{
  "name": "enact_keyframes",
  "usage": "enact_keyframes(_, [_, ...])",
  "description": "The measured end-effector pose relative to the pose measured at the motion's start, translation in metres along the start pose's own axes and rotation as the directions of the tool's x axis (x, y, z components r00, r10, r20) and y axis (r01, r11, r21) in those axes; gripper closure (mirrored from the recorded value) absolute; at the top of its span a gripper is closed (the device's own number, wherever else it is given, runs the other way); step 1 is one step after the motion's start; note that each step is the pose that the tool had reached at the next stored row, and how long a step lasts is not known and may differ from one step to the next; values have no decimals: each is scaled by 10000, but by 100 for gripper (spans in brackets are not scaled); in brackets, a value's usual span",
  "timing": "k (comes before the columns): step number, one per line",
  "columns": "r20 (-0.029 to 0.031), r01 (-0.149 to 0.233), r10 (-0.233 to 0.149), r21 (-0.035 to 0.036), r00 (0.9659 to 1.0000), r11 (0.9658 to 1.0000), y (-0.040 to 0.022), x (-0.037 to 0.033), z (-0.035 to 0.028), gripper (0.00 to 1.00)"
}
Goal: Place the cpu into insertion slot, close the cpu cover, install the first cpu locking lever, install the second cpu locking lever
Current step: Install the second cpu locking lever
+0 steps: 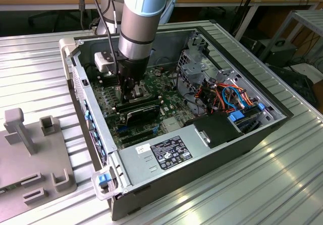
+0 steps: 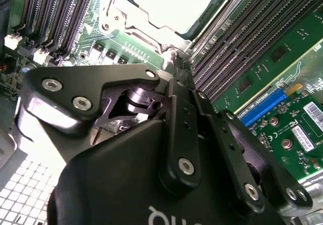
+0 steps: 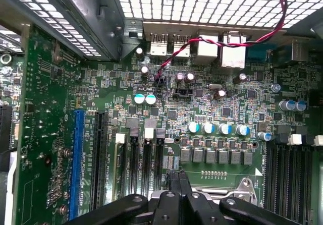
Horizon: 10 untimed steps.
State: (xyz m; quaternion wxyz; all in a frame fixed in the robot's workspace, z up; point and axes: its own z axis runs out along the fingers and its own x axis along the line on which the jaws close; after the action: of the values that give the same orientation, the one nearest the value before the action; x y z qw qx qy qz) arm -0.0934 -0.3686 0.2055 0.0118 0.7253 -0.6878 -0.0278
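The cpu lies flat in the insertion slot, which is hidden under it. Its pale metal top shows through the cut-out of the cpu cover. That silver frame lies down flat around the chip, and one corner of it shows as the cpu cover in the first wrist view. A thin silver rod runs along one side of the cover. My gripper is shut, its tips together just off the socket's corner. In the exterior view the gripper reaches down into the open computer case onto the motherboard.
Long black memory slots flank the socket on both sides. A green expansion card stands close to the gripper. The case walls, the power supply and cable bundles hem the arm in. A grey fixture sits at the exterior view's left.
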Motion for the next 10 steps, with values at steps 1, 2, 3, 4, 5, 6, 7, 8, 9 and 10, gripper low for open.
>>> enact_keyframes(1, [1,1,-1,-1,10000,10000,1,-2,0,89])
enact_keyframes(2, [1,2,-2,-2,10000,10000,2,-2,0,89])
enact_keyframes(3, [1,2,-2,-3,10000,10000,2,-2,0,89])
enact_keyframes(4, [3,1,-1,-3,10000,10000,3,-2,2,89])
enact_keyframes(5, [8,1,-1,-2,10000,10000,3,-2,5,89])
enact_keyframes(6, [11,2,-2,-2,10000,10000,3,-2,7,89])
enact_keyframes(7, [19,1,-1,-1,10000,10000,3,-2,11,89])
enact_keyframes(8, [33,1,-1,0,10000,10000,3,-2,17,89])
enact_keyframes(9, [42,2,-2,-1,10000,10000,3,-1,20,89])
enact_keyframes(10, [49,4,-4,-3,10000,10000,3,-1,23,89])
